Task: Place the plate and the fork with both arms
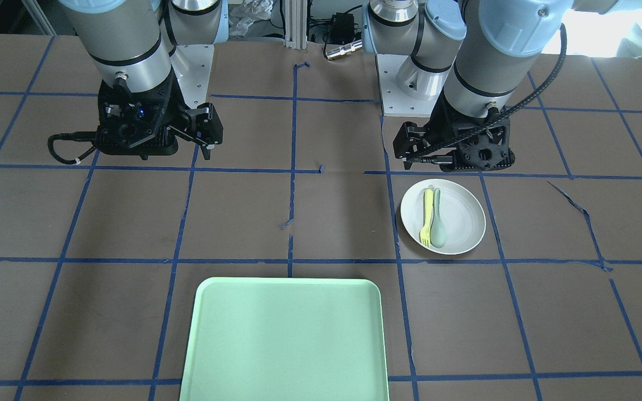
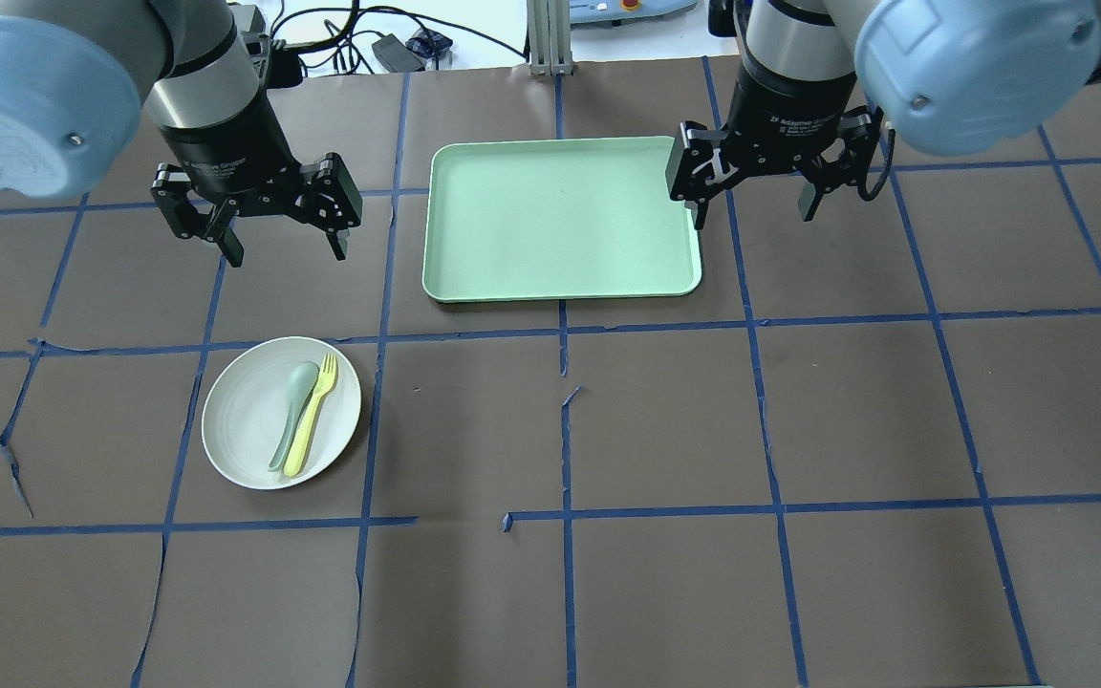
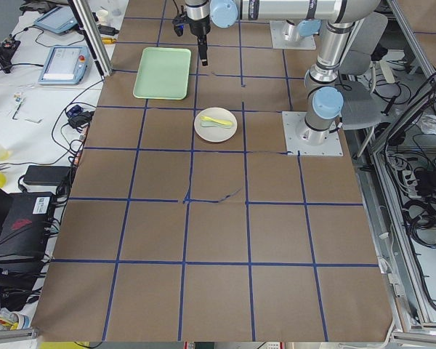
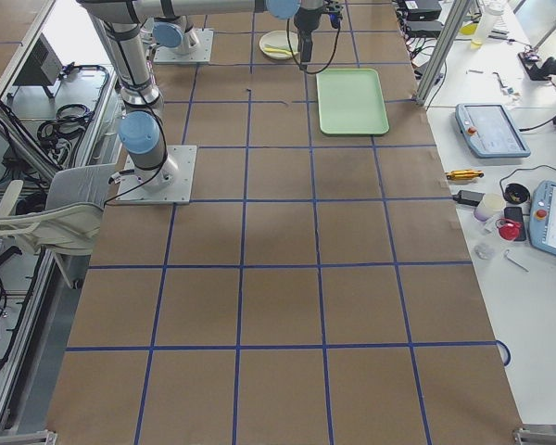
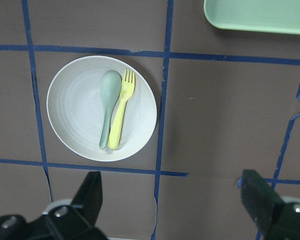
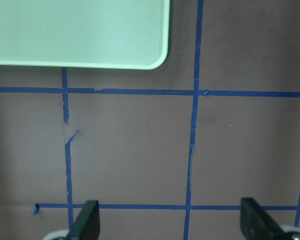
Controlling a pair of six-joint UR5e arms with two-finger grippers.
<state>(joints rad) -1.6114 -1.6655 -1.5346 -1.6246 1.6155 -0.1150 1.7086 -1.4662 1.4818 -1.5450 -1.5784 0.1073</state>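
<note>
Green tray (image 2: 560, 220) sits mid-bench. Left gripper (image 2: 288, 253) and right gripper (image 2: 753, 218) both hang released.
Plate (image 2: 240, 420) lies on robot's left, the fork (image 2: 310, 417) in it, touching spoon (image 2: 291, 417).
Best approach: left pinches bare rim and keeps it level; right takes fork handle only.
Bench (image 2: 665, 430) is papered brown, with torn blue tape (image 2: 565, 420). Cables (image 3: 73, 120) and pendant (image 3: 62, 65) alongside.

You find the fork (image 2: 310, 419) just right of the spoon (image 2: 299, 387), both on the plate (image 2: 240, 420), left on the table (image 2: 665, 420); the tray (image 2: 560, 220) lies farther forward, centred.
</note>
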